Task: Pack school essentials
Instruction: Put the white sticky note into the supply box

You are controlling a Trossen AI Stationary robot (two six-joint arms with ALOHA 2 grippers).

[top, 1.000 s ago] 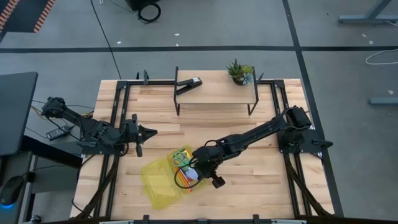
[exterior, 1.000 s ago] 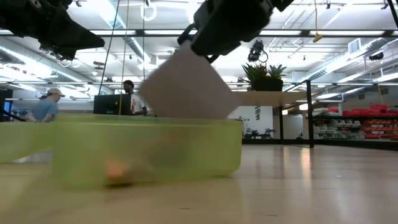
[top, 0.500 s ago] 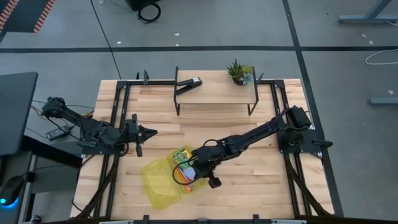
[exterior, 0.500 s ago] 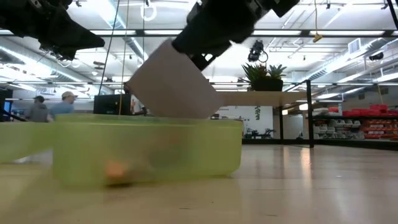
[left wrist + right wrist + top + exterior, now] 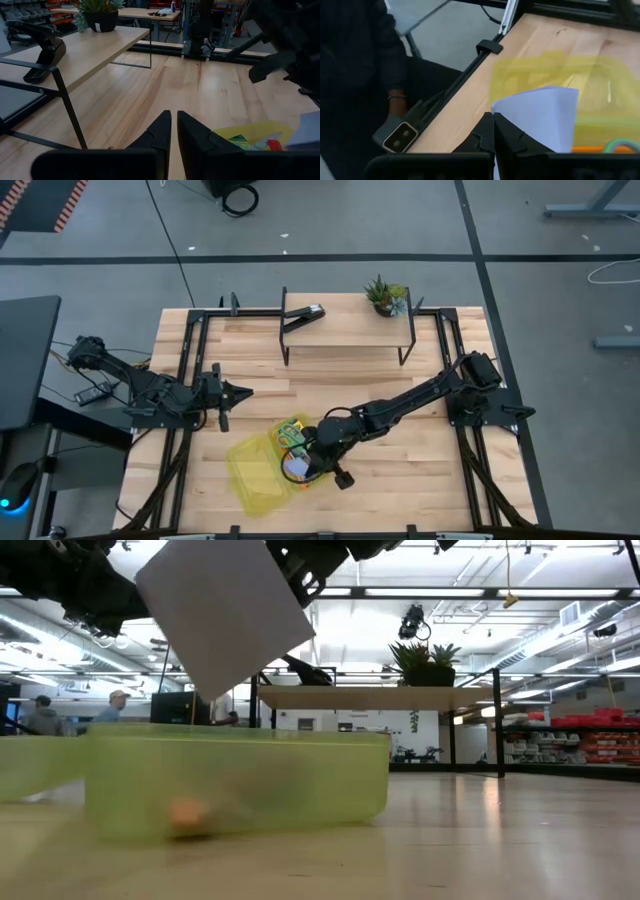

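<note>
I see the wooden surface (image 5: 330,395) with a raised shelf (image 5: 345,330) along its far edge, carrying a black stapler (image 5: 303,315) and a small potted plant (image 5: 385,295). Near the front edge, left of centre, sits the yellow-green box (image 5: 262,465), lid laid open toward the front left corner. My right arm reaches from the right edge across to it; the right pincer (image 5: 303,462) is pinching the pale blue notepad (image 5: 225,610), held tilted over the box, clear of its rim in the low view. Inside the box I make out the green-handled scissors (image 5: 292,433) and something orange (image 5: 185,812). My left pincer (image 5: 240,391) hangs near the left edge, fingers pressed together, holding nothing.
</note>
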